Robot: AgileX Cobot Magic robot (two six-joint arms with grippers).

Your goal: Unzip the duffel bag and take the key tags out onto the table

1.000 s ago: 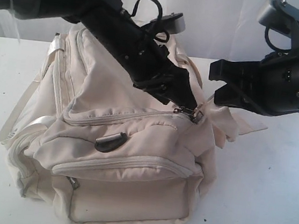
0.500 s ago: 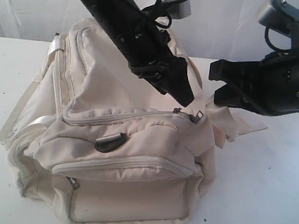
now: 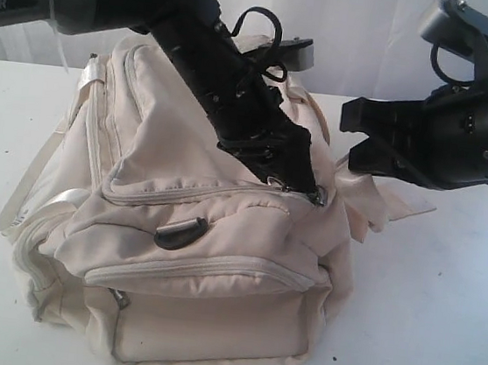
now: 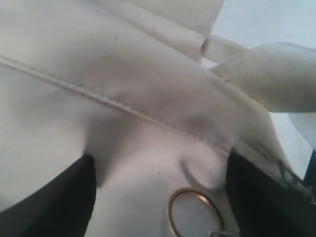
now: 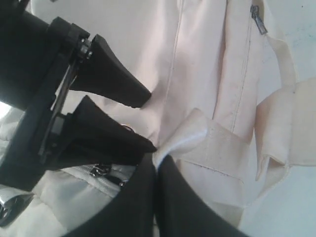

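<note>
The cream duffel bag [image 3: 177, 228] lies on the white table [image 3: 439, 328], and every zip I can see on it is closed. My left gripper [image 3: 301, 182] is open and presses down on the top of the bag at its right end, right beside a metal zip pull [image 3: 315, 196]. In the left wrist view the left gripper [image 4: 158, 197] has bag fabric and a brass ring [image 4: 192, 212] between its fingers [image 4: 49, 207]. My right gripper [image 3: 353, 155] is shut on a fold of the bag's strap [image 5: 197, 136]. The key tags are hidden.
A dark buckle [image 3: 181, 231] sits on the bag's front panel between two long zips. Another zip pull [image 5: 257, 17] lies further along the bag's end. Loose cream straps [image 3: 391, 204] trail onto the table at the right. A white wall stands behind.
The left gripper lifted off the zip pull half a second ago and has come back down onto the bag beside it. The right gripper has not moved.
</note>
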